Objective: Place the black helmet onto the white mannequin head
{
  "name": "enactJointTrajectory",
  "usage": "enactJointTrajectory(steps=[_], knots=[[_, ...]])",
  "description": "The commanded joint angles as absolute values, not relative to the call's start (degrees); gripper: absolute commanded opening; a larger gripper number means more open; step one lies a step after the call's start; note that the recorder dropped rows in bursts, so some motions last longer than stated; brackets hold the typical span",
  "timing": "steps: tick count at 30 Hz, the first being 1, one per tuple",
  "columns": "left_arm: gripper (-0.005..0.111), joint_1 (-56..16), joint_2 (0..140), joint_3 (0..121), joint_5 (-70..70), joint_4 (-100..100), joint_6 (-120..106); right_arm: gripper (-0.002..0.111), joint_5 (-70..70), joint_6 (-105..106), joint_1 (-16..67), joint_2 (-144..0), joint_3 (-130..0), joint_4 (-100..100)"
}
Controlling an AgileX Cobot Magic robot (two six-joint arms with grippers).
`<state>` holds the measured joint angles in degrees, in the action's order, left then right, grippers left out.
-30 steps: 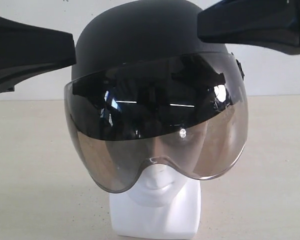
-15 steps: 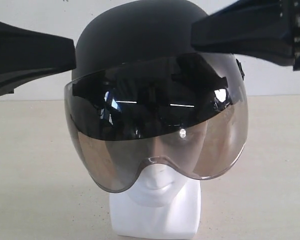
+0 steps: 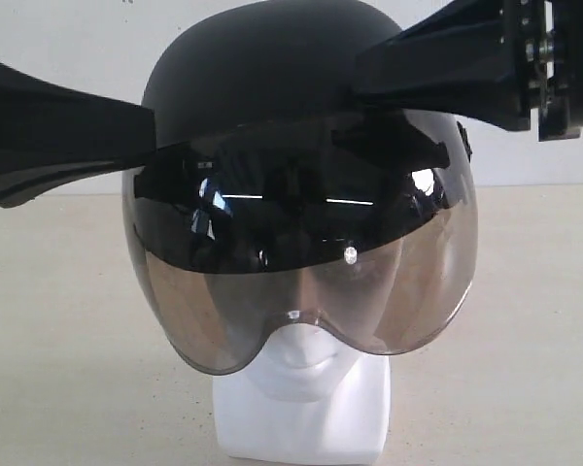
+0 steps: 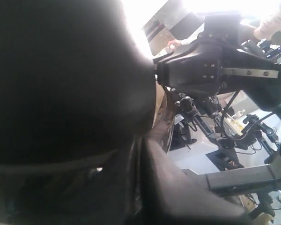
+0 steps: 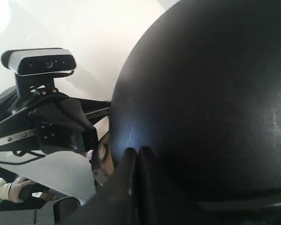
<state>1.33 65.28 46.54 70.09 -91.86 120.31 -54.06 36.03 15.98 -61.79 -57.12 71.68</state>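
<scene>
The black helmet [image 3: 262, 73] sits on the white mannequin head [image 3: 306, 408], and its smoky visor [image 3: 301, 262] covers the face down to the nose. My left gripper [image 3: 152, 132] is shut, its tips against the helmet's left side just above the visor. My right gripper [image 3: 361, 76] is shut too and presses on the shell's upper right. The left wrist view is mostly filled by the dark helmet [image 4: 61, 79], with my left gripper [image 4: 141, 143] beside it. In the right wrist view my right gripper [image 5: 137, 153] rests its closed tips on the helmet's dome [image 5: 210, 103].
The head stands on a beige tabletop [image 3: 58, 330] in front of a white wall [image 3: 68, 39]. A white camera [image 5: 40, 61] on a black mount and the other arm [image 4: 215, 75] show in the wrist views.
My right gripper has slid leftward across the top of the helmet. The left gripper has pushed in slightly to the right. The helmet has shifted a little to the left and tilted.
</scene>
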Motion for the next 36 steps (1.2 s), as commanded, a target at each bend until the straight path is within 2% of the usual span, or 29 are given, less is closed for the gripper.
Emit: enactJointTrajectory(steps=[1, 7, 32, 36], knots=[[0.004, 1.4, 65.47, 46.31, 69.96, -95.52, 120.41, 0.0, -58.88, 35.13, 16.0, -62.13, -57.31, 64.61], [0.004, 1.4, 65.47, 46.31, 69.96, -98.34, 120.41, 0.0, -58.91, 31.99, 16.0, -62.41, -57.31, 58.71], [0.004, 1.4, 68.84, 42.53, 69.96, -98.7, 120.41, 0.0, -56.63, 31.78, 16.0, -62.51, -53.28, 58.09], [0.004, 1.4, 67.57, 42.86, 69.96, -90.99, 120.41, 0.0, -56.61, 31.78, 16.0, -62.51, -53.28, 58.67]])
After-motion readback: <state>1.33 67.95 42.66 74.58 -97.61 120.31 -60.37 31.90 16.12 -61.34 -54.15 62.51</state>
